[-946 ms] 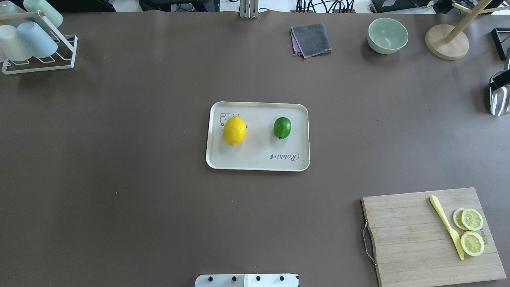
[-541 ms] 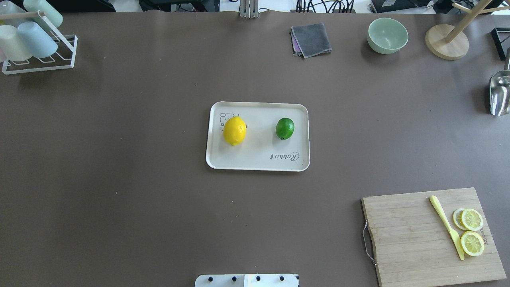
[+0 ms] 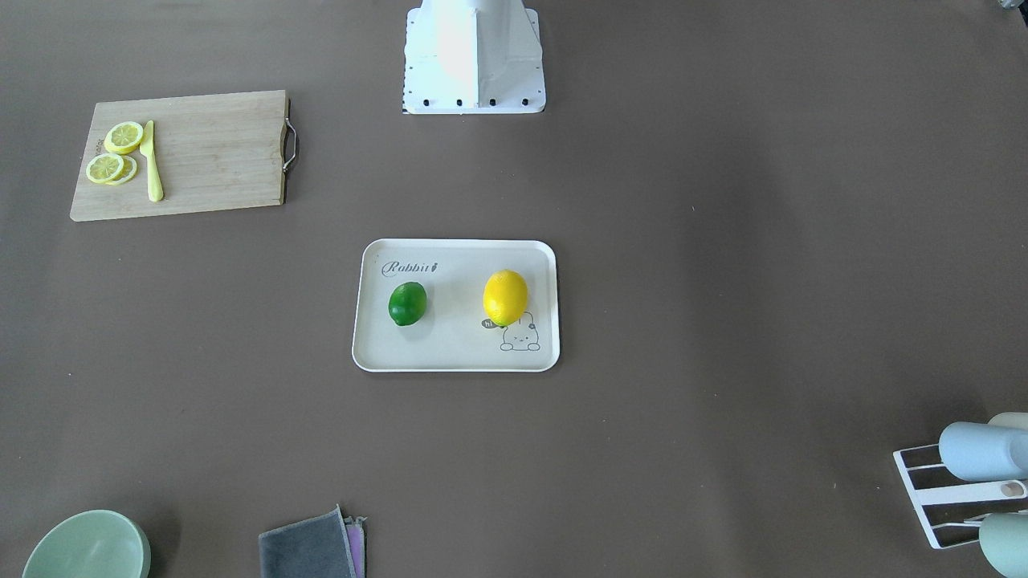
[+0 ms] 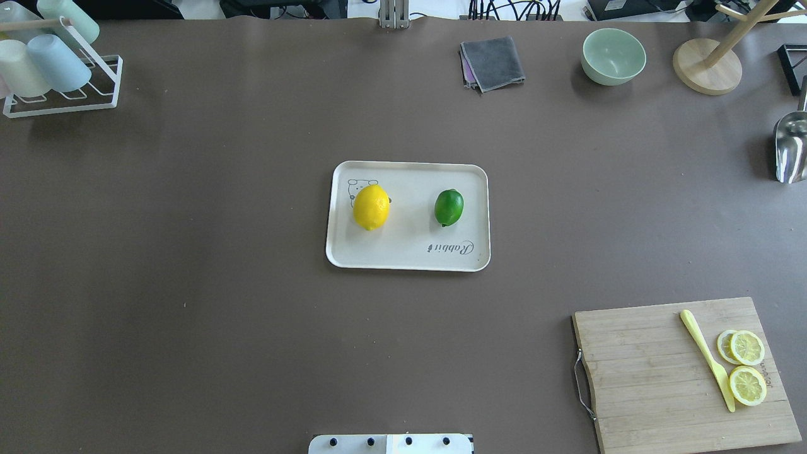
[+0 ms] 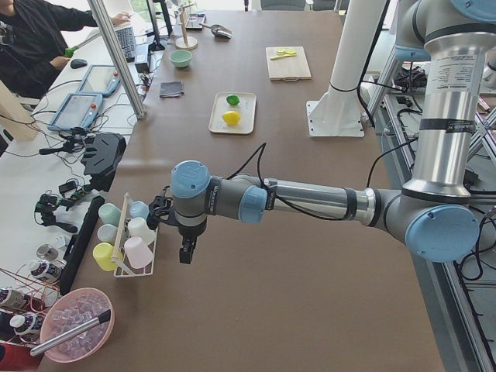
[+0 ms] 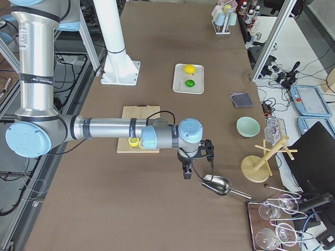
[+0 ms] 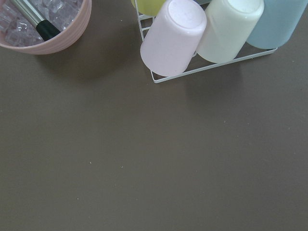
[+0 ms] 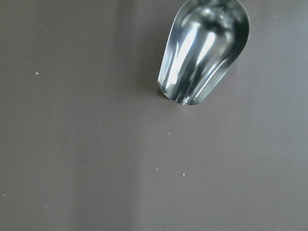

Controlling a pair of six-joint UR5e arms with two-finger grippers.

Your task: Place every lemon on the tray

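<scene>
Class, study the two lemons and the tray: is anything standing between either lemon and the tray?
Nothing visible does. The yellow lemon and the green lemon already lie on the tray, apart from each other, with nothing else on it.

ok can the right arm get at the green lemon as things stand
Probably yes: the green lemon lies uncovered on the tray, apart from the yellow lemon; the right gripper hangs beside the scoop.
</scene>
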